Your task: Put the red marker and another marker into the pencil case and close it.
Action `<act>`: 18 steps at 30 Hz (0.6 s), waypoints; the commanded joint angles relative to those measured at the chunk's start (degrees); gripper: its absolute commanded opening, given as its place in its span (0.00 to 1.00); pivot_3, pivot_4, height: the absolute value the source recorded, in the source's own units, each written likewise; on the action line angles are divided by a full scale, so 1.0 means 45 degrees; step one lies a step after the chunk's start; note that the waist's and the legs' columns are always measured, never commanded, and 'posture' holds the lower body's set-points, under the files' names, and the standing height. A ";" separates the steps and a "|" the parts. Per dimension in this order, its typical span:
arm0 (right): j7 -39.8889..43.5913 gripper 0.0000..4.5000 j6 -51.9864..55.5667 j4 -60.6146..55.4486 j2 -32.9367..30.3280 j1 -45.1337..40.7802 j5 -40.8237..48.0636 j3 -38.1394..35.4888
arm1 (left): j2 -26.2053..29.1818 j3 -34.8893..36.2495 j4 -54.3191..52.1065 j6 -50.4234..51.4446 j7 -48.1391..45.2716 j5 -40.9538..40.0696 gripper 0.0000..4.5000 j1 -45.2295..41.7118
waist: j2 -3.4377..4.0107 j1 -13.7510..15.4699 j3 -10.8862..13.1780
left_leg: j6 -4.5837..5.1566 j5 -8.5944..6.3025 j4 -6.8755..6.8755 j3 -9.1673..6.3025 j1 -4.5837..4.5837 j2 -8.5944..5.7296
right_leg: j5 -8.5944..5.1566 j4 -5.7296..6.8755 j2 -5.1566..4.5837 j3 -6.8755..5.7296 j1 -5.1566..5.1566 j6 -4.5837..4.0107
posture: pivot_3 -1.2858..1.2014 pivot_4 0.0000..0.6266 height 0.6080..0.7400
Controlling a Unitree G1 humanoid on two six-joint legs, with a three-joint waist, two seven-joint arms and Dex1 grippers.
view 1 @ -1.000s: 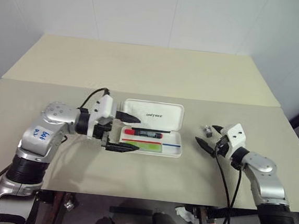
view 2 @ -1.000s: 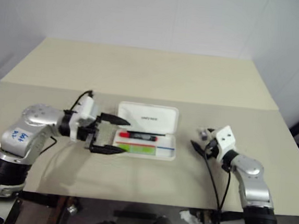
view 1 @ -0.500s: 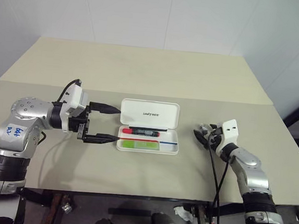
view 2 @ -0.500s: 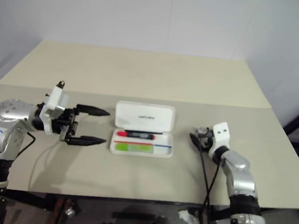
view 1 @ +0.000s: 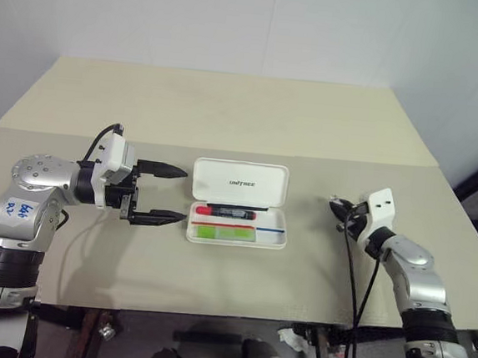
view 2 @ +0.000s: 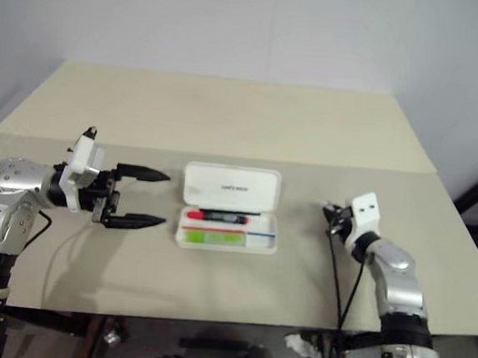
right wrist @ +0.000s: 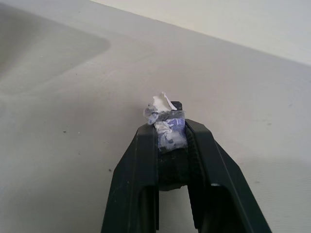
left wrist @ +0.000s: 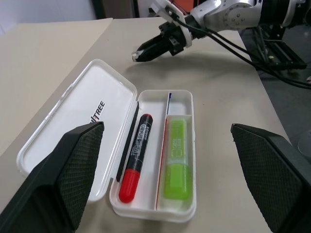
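Left hand [view 1: 156, 193] hovers wide open and empty just left of the open case [view 1: 238, 204], fingers pointing right at it. Its long axis runs left to right, lid lying flat on the far side. Red marker [view 1: 226, 212] and green marker [view 1: 225, 233] lie inside. Right hand [view 1: 343, 209], well apart on the right, pinches a small crumpled scrap [right wrist: 166, 127]. Closing the lid likely falls to the nearer left hand.

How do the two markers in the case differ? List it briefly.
The red marker is a slim round black barrel with a red cap; the green marker is flat, wider and see-through light green. The red one lies in the compartment next to the lid, the green one in the outer compartment. Both lie lengthwise, side by side, in the open pencil case.
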 commanded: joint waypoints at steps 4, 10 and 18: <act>0.2870 0.09 0.1018 -0.3896 -0.0983 -0.0084 0.1323 0.0756 | 0.0100 0.0411 0.0259 -0.0377 0.0196 -0.0110 1.00 0.0047 | 0.0028 -0.0005 0.0016 | 0.0000 0.0000 -0.0064 -0.0006 -0.0027 0.0013 | -0.0032 0.0039 0.0021 -0.0003 -0.0078 -0.0016 | 0.52 0.24 1.00; 0.5440 0.09 0.1807 -0.5492 -0.2195 -0.0385 0.0968 0.2838 | 0.0011 0.0676 0.0318 -0.0647 0.0224 -0.0345 1.00 0.0462 | 0.0030 0.0112 0.0018 | -0.0014 -0.0009 -0.0055 -0.0009 -0.0039 0.0017 | -0.0061 0.0034 0.0017 -0.0016 -0.0077 -0.0022 | 0.52 0.24 1.00; 0.7488 0.09 0.1213 -0.4898 -0.2718 -0.1457 0.0167 0.4368 | 0.0382 0.1195 0.0386 -0.0888 -0.0032 -0.0355 1.00 0.1452 | 0.0029 0.0083 0.0019 | -0.0013 -0.0010 -0.0038 -0.0006 -0.0040 0.0017 | -0.0063 0.0040 0.0015 -0.0016 -0.0080 -0.0027 | 0.52 0.24 1.00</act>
